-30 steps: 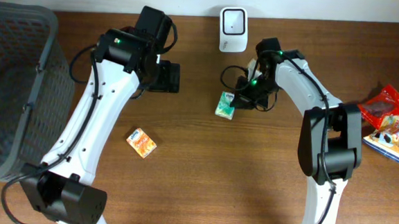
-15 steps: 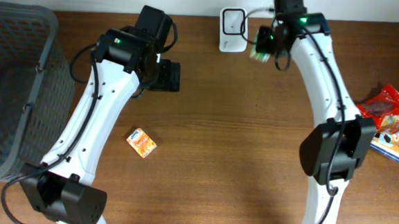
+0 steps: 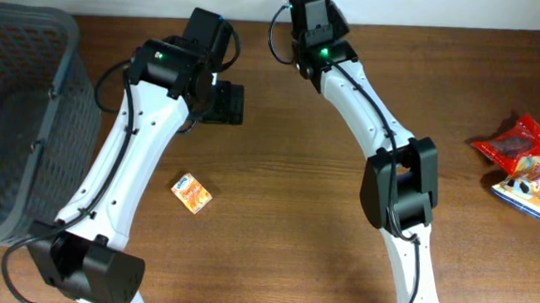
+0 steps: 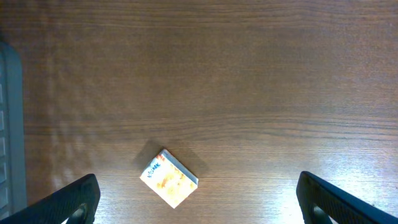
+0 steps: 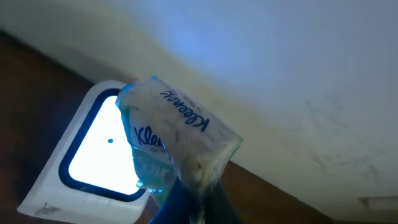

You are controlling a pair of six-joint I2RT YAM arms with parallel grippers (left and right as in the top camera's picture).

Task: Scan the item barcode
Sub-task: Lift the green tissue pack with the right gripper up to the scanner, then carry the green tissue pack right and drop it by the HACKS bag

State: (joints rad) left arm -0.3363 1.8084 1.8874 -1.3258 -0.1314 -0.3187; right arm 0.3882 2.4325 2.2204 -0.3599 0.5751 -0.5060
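Your right gripper [image 5: 193,200] is clamped on the tissue pack [image 5: 177,140], pinching its lower end. The pack stands up tilted, in front of the scanner [image 5: 93,162]. In the right wrist view it overlaps the right side of the scanner's lit window. You can't tell from that view whether pack and scanner touch. In the overhead view the right arm reaches to the far edge of the table [image 3: 294,219], and its wrist covers both scanner and pack.

Your left gripper [image 3: 224,103] is spread wide with nothing in it, above bare wood. The box [image 4: 169,178] lies flat on the table; in the left wrist view it sits between the two fingers [image 4: 68,202], clear of both. The basket [image 3: 18,117] is at the table's left end. The snack bags [image 3: 527,165] lie at the right end, well apart from both arms.
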